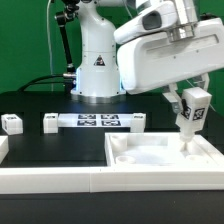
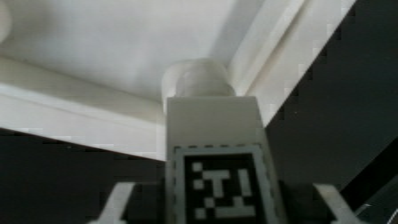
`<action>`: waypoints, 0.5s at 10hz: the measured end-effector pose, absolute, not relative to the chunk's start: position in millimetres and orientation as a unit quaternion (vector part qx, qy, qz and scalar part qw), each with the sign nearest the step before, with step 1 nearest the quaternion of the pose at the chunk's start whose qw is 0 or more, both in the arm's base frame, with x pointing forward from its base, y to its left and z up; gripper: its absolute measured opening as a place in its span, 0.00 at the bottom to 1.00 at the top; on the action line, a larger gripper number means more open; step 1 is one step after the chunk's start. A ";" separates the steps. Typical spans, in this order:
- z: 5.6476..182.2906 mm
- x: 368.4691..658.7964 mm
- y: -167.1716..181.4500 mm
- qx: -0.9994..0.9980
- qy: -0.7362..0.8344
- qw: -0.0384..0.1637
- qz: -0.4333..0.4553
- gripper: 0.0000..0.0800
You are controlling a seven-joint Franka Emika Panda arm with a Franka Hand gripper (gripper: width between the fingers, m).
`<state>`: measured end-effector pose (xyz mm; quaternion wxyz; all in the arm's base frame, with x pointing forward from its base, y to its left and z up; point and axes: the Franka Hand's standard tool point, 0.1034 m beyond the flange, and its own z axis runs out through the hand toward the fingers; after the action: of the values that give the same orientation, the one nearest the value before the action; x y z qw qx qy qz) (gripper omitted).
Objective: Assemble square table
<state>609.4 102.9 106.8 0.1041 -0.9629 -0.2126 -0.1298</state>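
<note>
The square table's white tray-like top (image 1: 150, 165) lies at the exterior view's lower right, raised rim up. My gripper (image 1: 190, 98) is shut on a white tagged leg (image 1: 192, 112), which hangs upright with its lower end down in the top's far right corner. The wrist view looks along the leg (image 2: 214, 140): its rounded end sits close against the inner corner of the top (image 2: 89, 40), and I cannot tell whether they touch. My gripper (image 2: 228, 205) shows only as fingers (image 2: 121, 200) on either side of the leg's tag.
Two loose white legs (image 1: 11, 124) (image 1: 50, 123) lie on the black table at the exterior view's left. The marker board (image 1: 95, 122) lies in the middle, in front of the robot's base (image 1: 97, 70). A long white rail (image 1: 60, 180) runs along the front.
</note>
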 end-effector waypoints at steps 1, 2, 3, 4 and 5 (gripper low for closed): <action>104.7 609.6 96.3 -0.961 -0.218 0.097 -0.139 0.36; 103.9 609.8 93.4 -0.962 -0.215 0.096 -0.140 0.36; 103.7 614.4 86.8 -0.958 -0.221 0.082 -0.163 0.36; 99.8 614.6 77.6 -0.955 -0.221 0.068 -0.187 0.36; 96.5 612.3 80.3 -0.957 -0.221 0.078 -0.172 0.36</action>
<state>612.3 80.3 96.5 0.0782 -0.9567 -0.2211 -0.1722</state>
